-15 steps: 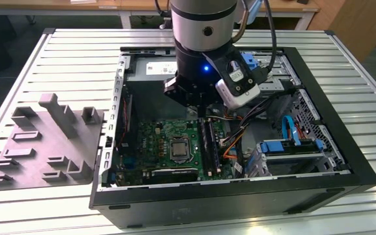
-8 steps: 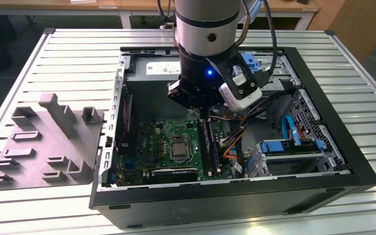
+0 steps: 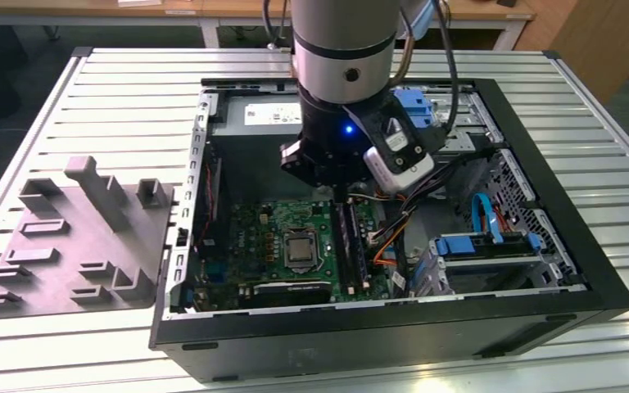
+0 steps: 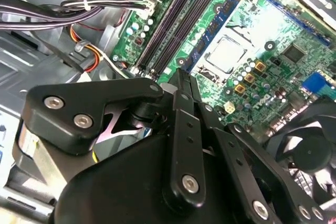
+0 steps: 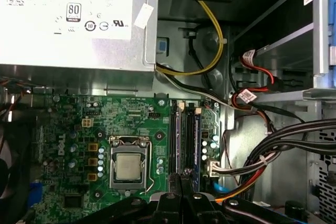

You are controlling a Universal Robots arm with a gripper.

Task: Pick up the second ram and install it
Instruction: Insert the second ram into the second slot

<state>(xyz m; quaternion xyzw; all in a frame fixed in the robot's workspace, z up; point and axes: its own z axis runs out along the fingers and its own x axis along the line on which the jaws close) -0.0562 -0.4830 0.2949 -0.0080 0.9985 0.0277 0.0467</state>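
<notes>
End effector (image 4: pixel 180 80), black linkage, closed up with nothing visibly held, tip at one end of second ram (image 3: pixel 350 246), which seems to stand edgewise in its socket on motherboard (image 5: pixel 79 124); hazard: off-centre downward pressure may leave it tilted and half-seated.

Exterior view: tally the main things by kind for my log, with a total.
Open computer case: 1
Grey fixture plate: 1
Robot arm: 1
Green motherboard: 1
Power supply box: 1
Total: 5
</notes>
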